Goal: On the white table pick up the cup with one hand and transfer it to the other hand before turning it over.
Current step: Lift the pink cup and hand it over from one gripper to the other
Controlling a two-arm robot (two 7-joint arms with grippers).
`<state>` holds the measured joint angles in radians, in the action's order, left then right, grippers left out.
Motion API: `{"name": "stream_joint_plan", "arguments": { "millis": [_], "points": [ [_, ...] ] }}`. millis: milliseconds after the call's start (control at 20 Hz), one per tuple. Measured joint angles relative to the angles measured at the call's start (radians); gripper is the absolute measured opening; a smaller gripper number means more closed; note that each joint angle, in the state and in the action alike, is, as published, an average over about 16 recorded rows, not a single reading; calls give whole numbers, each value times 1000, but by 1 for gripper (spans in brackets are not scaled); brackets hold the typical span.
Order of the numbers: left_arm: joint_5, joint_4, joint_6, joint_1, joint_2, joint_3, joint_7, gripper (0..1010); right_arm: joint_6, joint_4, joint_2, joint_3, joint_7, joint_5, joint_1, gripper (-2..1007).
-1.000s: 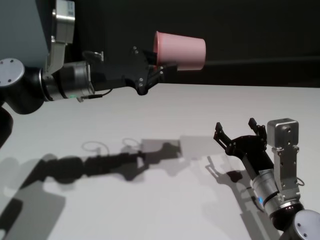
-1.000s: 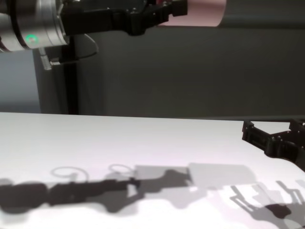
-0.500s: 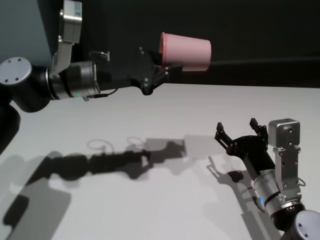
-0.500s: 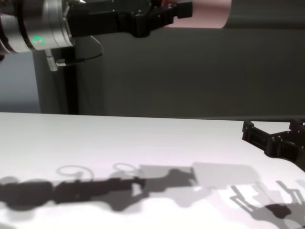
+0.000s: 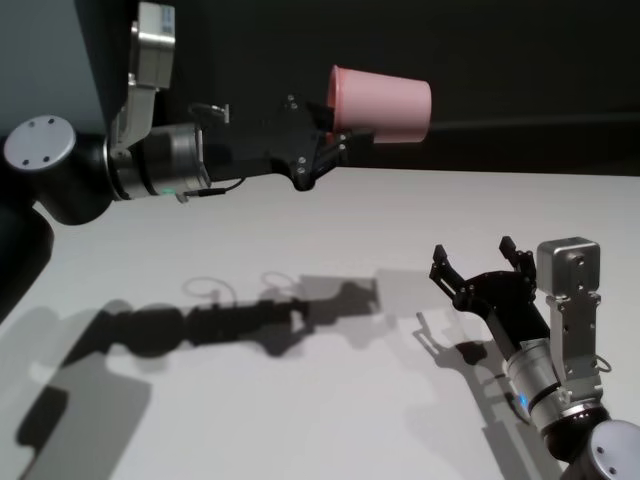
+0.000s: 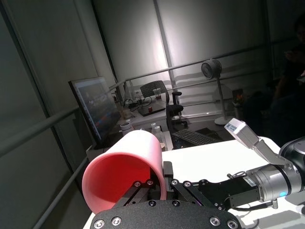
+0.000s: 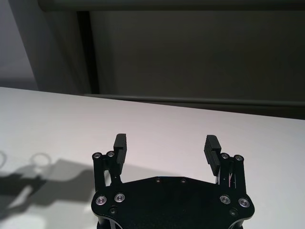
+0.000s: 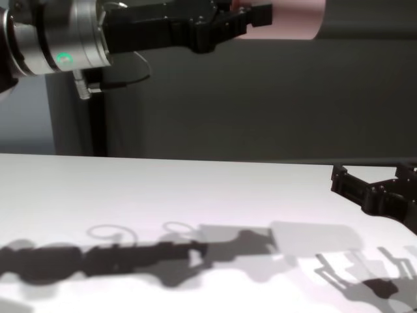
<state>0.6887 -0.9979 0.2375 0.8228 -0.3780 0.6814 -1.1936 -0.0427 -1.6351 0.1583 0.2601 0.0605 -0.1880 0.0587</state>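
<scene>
A dark wall backs the white table (image 5: 300, 400), which stretches wide and bare apart from the arms' shadows.

In the head view the left gripper (image 5: 325, 135) hangs high above the table's far side, its fingers clamped on the rim of the cup (image 5: 385, 103). The pink cup lies on its side in the air, base pointing toward the robot's right, well clear of the tabletop. The right gripper (image 5: 478, 262) sits low near the table at the robot's right, fingers spread wide and empty, well apart from the cup.

The left wrist view looks into the cup's (image 6: 124, 169) open mouth; the fingers pinch its rim wall, one inside and one outside. The right arm shows farther off beyond it.

The right wrist view shows the right gripper's (image 7: 166, 143) two pads standing far apart with only bare table between them.

The chest view catches the left gripper (image 8: 251, 16) at the top edge with the cup (image 8: 293, 18) projecting past it, and the right gripper (image 8: 374, 179) low at the right edge.

The pick-up looks done and the handover is the step in hand. The next move calls for bringing the cup and the open right gripper together, so that the right fingers can close around the free base end before the left lets go.
</scene>
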Motion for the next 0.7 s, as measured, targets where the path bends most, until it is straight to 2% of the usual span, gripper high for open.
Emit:
{"name": "stream_joint_plan", "arguments": {
  "millis": [700],
  "points": [
    [-10,56,22,23,38,4,-19,48,0,0,0,0,0,0,0,1001]
  ]
}}
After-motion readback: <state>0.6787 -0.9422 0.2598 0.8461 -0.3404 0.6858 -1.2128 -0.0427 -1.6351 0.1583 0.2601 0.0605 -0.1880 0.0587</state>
